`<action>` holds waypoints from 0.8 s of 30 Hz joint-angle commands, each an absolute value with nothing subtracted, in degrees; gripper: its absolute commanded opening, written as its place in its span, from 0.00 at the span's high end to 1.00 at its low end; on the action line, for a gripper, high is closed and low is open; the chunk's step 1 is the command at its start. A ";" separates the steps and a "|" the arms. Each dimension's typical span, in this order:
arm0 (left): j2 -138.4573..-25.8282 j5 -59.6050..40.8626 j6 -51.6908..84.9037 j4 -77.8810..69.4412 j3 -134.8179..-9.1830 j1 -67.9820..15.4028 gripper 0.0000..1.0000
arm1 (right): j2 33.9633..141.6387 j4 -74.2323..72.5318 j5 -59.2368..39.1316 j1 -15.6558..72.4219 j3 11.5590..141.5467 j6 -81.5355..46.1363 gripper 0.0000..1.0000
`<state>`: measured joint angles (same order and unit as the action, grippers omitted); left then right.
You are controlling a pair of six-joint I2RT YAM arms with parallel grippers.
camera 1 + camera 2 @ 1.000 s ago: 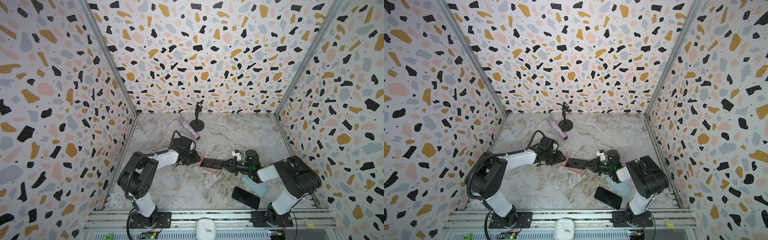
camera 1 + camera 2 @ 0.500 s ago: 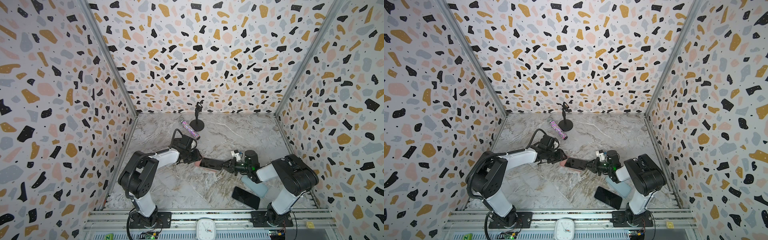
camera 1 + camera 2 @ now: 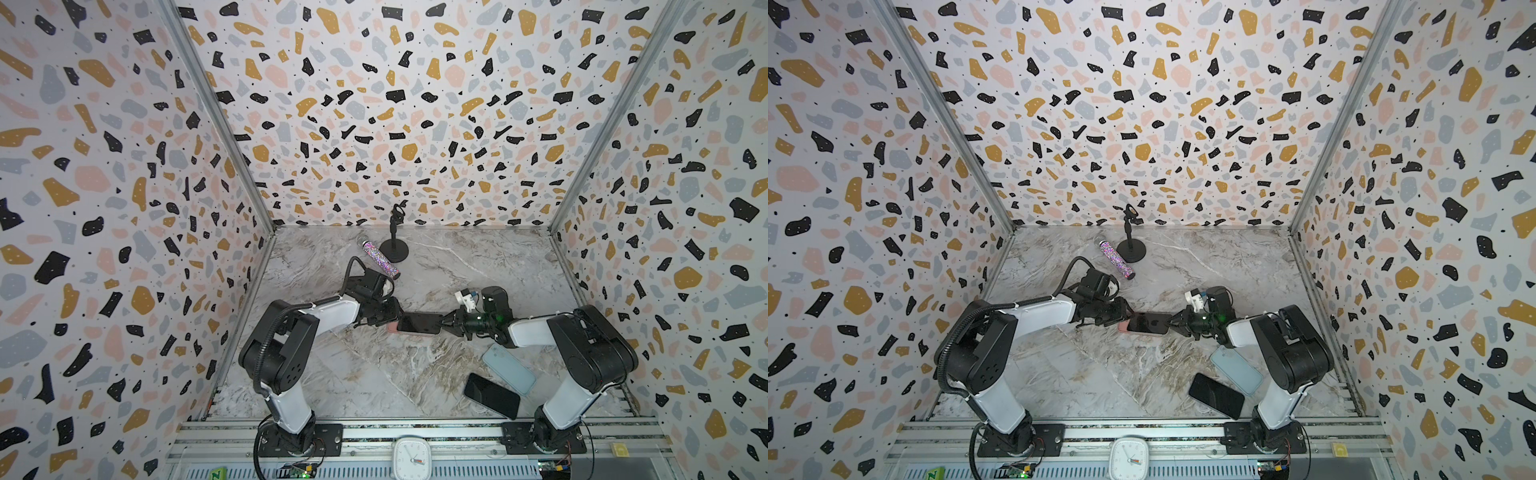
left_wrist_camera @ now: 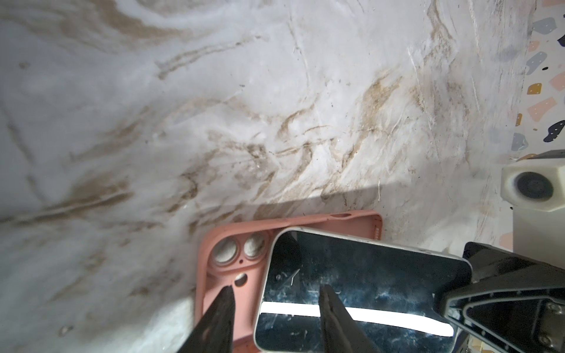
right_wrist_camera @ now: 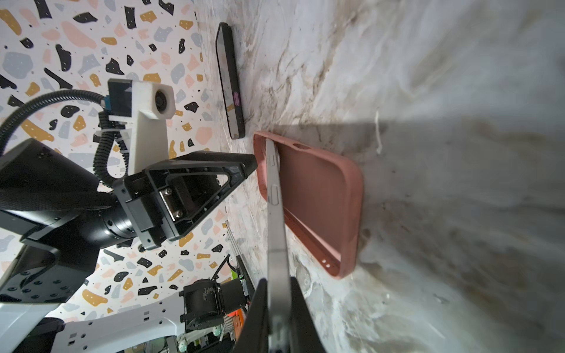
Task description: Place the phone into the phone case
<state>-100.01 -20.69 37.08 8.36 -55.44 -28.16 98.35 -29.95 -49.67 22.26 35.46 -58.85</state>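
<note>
Both arms reach low and inward from their bases, forearms close to level, so that the two grippers face each other tip to tip in both top views. The left arm (image 3: 332, 309) has its elbow folded back over its base and its forearm stretched to the right. The left gripper (image 3: 392, 319) points rightward, its jaws partly apart and nothing clamped between its fingers (image 4: 220, 314). The right arm (image 3: 532, 332) extends leftward. The right gripper (image 3: 448, 323) is closed tight, its fingers (image 5: 302, 311) pinching the near end of the phone (image 5: 276, 214) by its flat faces.
</note>
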 commanded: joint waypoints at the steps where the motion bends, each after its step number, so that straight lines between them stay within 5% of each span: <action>1: -99.39 -21.31 36.21 8.60 -56.95 -27.54 0.55 | 101.83 -18.21 -50.33 22.24 37.01 -54.95 1.00; 24: -100.59 -22.10 35.94 7.51 -54.62 -24.93 0.55 | 106.25 -6.74 -52.45 22.15 43.94 -45.31 1.00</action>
